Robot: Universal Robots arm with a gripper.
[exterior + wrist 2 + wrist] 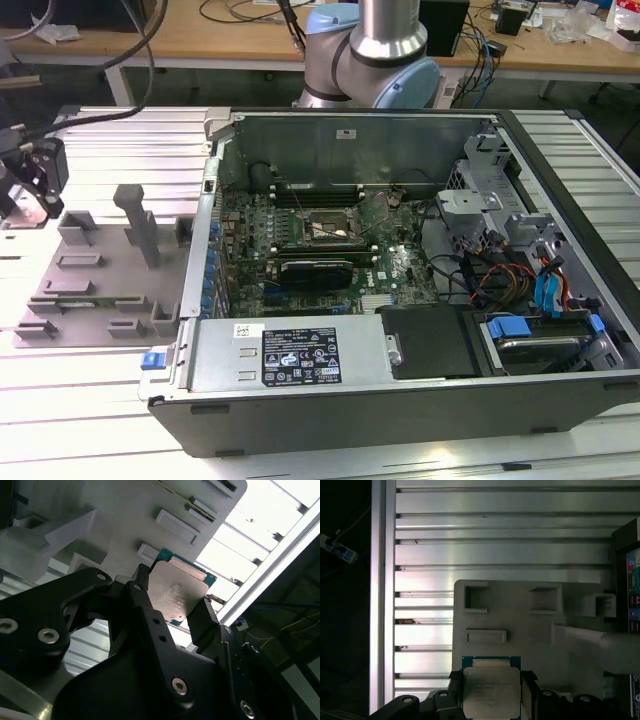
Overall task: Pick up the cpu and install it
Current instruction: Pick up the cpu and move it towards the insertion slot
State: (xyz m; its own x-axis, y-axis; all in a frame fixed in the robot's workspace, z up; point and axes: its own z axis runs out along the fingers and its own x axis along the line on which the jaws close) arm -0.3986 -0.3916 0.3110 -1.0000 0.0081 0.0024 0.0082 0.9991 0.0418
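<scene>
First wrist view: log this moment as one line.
tool: shut on silvery-white square cpu | place: at grey plastic holder block, outside dark open computer case | install: not yet done

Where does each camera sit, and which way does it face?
Exterior view: off the arm, high, looking down on the open computer case and grey holder block; the arm and end effector show.
First wrist view: on the wrist, facing down past the end effector to the slotted table.
Second wrist view: on the wrist, looking obliquely along the black fingers.
Shared: both wrist views show the cpu clamped, the holder block behind it.
</scene>
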